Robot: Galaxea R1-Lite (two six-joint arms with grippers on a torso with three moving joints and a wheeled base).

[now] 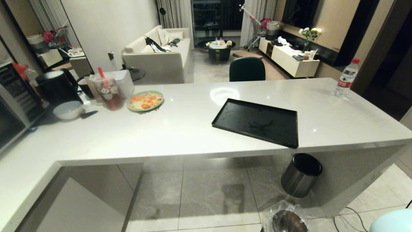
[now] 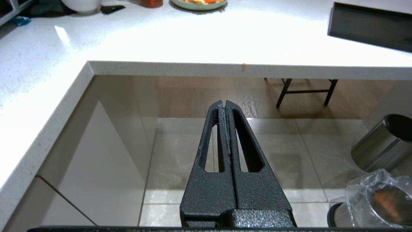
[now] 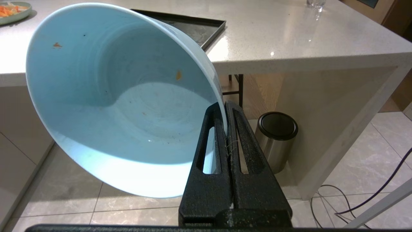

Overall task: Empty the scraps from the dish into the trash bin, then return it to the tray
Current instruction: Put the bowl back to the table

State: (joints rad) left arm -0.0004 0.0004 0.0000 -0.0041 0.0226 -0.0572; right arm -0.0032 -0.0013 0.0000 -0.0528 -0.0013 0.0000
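Table [image 1: 180,129]: white glossy L-shaped top, running across the head view, with tiled floor [image 1: 206,193] showing beneath its open underside.

On the table, left to right: black kettle [image 1: 56,87]; white ribbed bowl [image 1: 68,110]; plastic cup [image 1: 107,91] of dark drink with a red straw; green plate [image 1: 145,101] heaped with orange and yellow peels; tray [image 1: 257,122], black, flat, low-rimmed, set near the front edge with nothing on it; water bottle [image 1: 347,77] at the far right corner.

Room behind: pale sofa [image 1: 157,56], dark round coffee table [image 1: 219,48], green chair [image 1: 247,69] against the far side of the table, white sideboard [image 1: 289,58] with flowers.

On the floor under the table's right part: steel cylinder bin [image 1: 301,175] with black lid. Nearer the camera, the trash bin [image 1: 285,219], lined with a crinkly clear bag, some orange visible inside in the left wrist view.

Left end effector [image 2: 225,103]: fingers pressed together, holding nothing, pointing forward, nearly level.

Right end effector [image 3: 226,104]: clamped on the rim of the dish [image 3: 122,96]. The dish is pale blue, tipped on its side with the opening toward the wrist camera, held in the air below table level. Scraps [image 3: 178,75]: only a few tiny orange specks cling to the inner wall.
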